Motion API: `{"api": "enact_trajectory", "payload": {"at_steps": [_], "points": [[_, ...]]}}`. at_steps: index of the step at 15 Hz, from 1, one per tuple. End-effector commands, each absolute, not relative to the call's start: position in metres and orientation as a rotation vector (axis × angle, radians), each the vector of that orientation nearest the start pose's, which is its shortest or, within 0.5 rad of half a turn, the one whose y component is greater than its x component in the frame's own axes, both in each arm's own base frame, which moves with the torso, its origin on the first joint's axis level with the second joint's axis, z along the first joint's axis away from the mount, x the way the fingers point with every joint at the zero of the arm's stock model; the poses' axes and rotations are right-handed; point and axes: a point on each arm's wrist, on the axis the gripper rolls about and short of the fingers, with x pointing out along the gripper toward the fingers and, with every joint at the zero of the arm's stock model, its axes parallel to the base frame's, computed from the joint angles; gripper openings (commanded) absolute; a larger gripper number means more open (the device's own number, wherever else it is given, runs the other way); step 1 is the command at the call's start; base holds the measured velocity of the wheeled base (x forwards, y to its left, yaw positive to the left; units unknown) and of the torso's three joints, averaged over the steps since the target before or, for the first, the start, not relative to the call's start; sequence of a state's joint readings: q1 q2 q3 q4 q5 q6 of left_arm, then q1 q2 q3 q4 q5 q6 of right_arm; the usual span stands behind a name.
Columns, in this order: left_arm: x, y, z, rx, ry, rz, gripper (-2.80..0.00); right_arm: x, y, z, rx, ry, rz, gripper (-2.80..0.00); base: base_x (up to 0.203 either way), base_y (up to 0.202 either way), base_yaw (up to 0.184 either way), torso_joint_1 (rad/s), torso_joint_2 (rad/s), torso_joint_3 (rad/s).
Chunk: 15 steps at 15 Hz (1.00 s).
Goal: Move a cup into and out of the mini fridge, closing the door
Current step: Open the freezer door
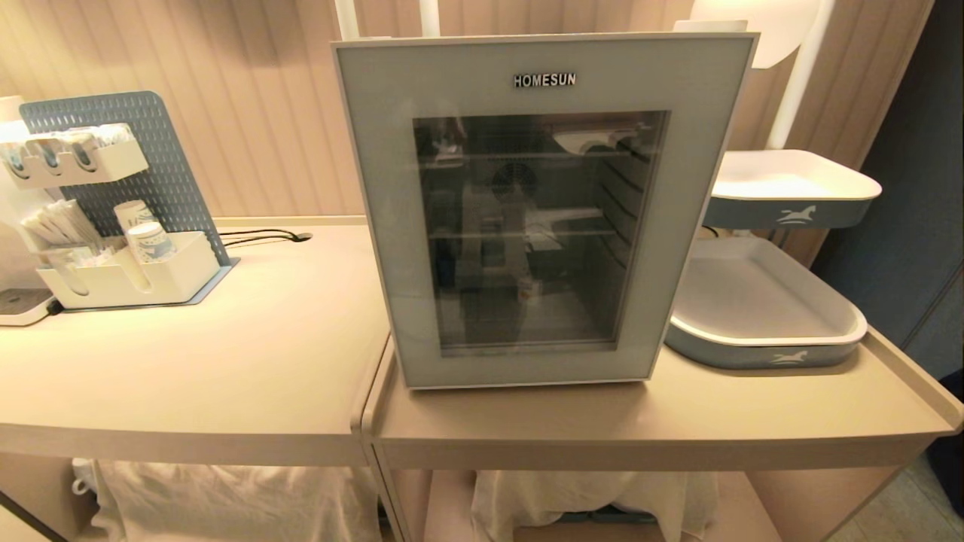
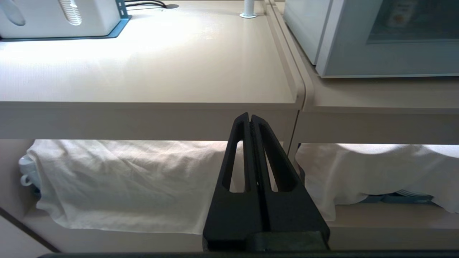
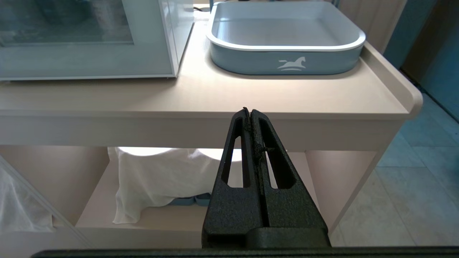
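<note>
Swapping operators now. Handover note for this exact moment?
Left gripper: fingers shut, empty, parked below the counter edge.
Right gripper: fingers shut, empty, parked the same way.
Mini fridge stands on the counter; door is closed.
Cup: a small orange-labelled item shows faintly behind the glass, identity unsure.
Done: nothing evident. Left: open door, move cup, close door.

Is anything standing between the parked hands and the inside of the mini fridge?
Yes. The door is closed across the front of the mini fridge. The left hand and right hand, both shut, sit low in front of the table edge.
</note>
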<state>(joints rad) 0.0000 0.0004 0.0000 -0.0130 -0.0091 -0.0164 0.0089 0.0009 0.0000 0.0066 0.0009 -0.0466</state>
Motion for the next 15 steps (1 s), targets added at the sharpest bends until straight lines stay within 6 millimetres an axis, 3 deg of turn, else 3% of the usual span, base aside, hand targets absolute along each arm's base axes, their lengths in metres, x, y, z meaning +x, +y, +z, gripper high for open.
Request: {"api": "enact_trajectory", "payload": {"at_steps": [1,3,4,6,8,9,10,11,12,13,15], "points": [[-0.023,0.000,0.077,-0.015,-0.013,-0.010,-2.80,-0.023,0.000,0.075,-0.046,0.004,0.012,-2.80,0.000,0.000,0.000,0.000,0.00,0.000],[-0.027,0.000,0.093,0.011,-0.069,0.011,-2.80,-0.023,0.000,0.075,-0.048,0.003,0.012,-2.80,0.000,0.000,0.000,0.000,0.00,0.000],[-0.035,0.001,0.114,0.017,-0.119,0.029,-2.80,-0.023,0.000,0.075,-0.048,0.002,0.013,-2.80,0.000,0.000,0.000,0.000,0.00,0.000],[-0.063,0.002,0.177,0.013,-0.223,0.068,-2.80,-0.023,0.000,0.075,-0.049,0.003,0.014,-2.80,0.000,0.000,0.000,0.000,0.00,0.000],[-0.107,0.003,0.262,-0.002,-0.349,0.094,-2.80,-0.023,0.000,0.075,-0.050,0.003,0.014,-2.80,0.000,0.000,0.000,0.000,0.00,0.000],[-0.118,0.005,0.301,-0.013,-0.360,0.093,-2.80,-0.023,0.000,0.075,-0.051,0.002,0.014,-2.80,0.000,0.000,0.000,0.000,0.00,0.000],[-0.108,0.009,0.335,-0.026,-0.311,0.076,-2.80,-0.023,0.000,0.075,-0.051,0.001,0.014,-2.80,0.000,0.000,0.000,0.000,0.00,0.000],[-0.085,0.011,0.361,-0.043,-0.236,0.046,-2.80,-0.023,0.000,0.075,-0.051,0.003,0.014,-2.80,0.000,0.000,0.000,0.000,0.00,0.000],[-0.049,0.010,0.380,-0.067,-0.131,0.017,-2.80,-0.023,0.000,0.075,-0.051,0.003,0.014,-2.80,0.000,0.000,0.000,0.000,0.00,0.000],[-0.007,0.005,0.387,-0.084,-0.010,-0.001,-2.80,-0.023,0.000,0.075,-0.052,0.002,0.015,-2.80,0.000,0.000,0.000,0.000,0.00,0.000],[0.080,-0.013,0.379,-0.099,0.235,-0.059,-2.80,-0.023,0.000,0.075,-0.055,0.001,0.017,-2.80,0.000,0.000,0.000,0.000,0.00,0.000]]}}
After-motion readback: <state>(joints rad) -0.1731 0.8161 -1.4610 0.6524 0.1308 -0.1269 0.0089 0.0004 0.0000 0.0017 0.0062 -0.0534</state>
